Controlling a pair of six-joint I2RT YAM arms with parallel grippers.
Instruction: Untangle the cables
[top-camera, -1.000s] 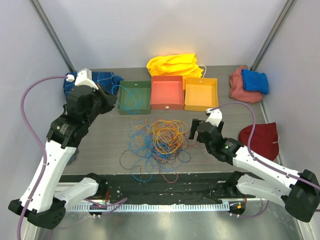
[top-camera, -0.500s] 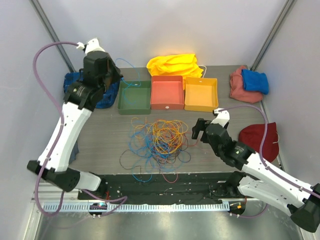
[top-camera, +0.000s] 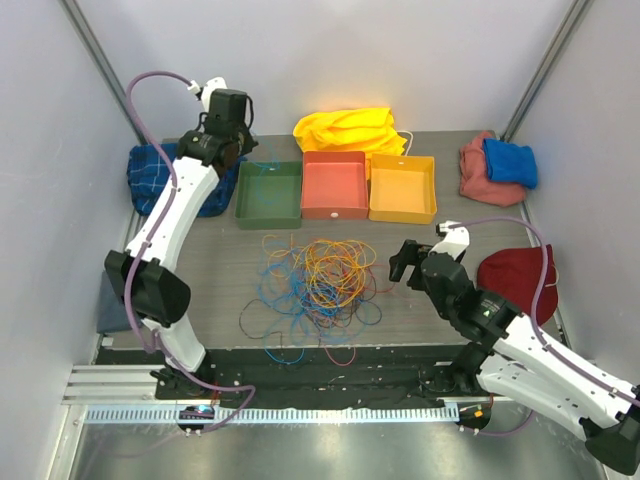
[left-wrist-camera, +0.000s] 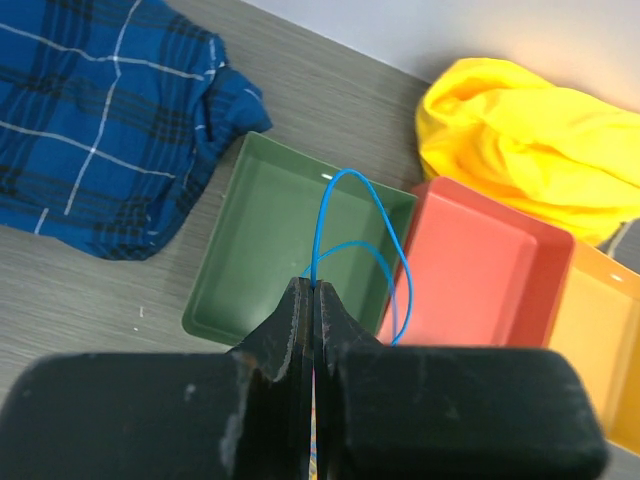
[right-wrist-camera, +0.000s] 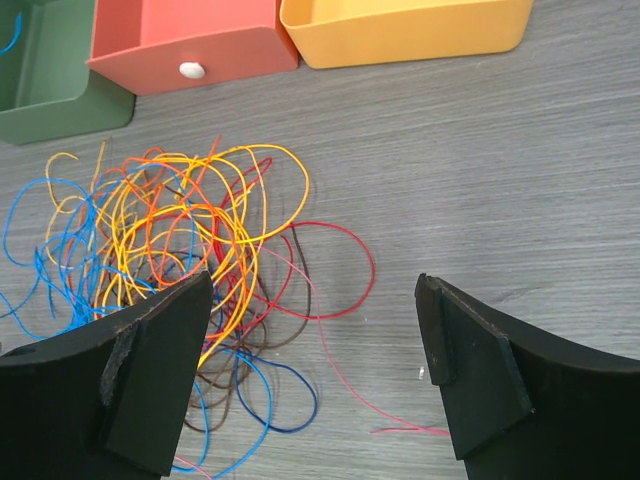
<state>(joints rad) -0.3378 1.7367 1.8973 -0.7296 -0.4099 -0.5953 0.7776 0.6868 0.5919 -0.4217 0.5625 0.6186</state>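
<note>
Now we see left gripper pinched tight on one blue cable above green tray.
Right gripper spread wide near the tangled cables.

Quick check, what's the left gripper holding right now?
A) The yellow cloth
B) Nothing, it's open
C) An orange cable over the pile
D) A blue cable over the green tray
D: in the left wrist view the left gripper is pinched shut on a blue cable that loops out above the green tray.
</note>
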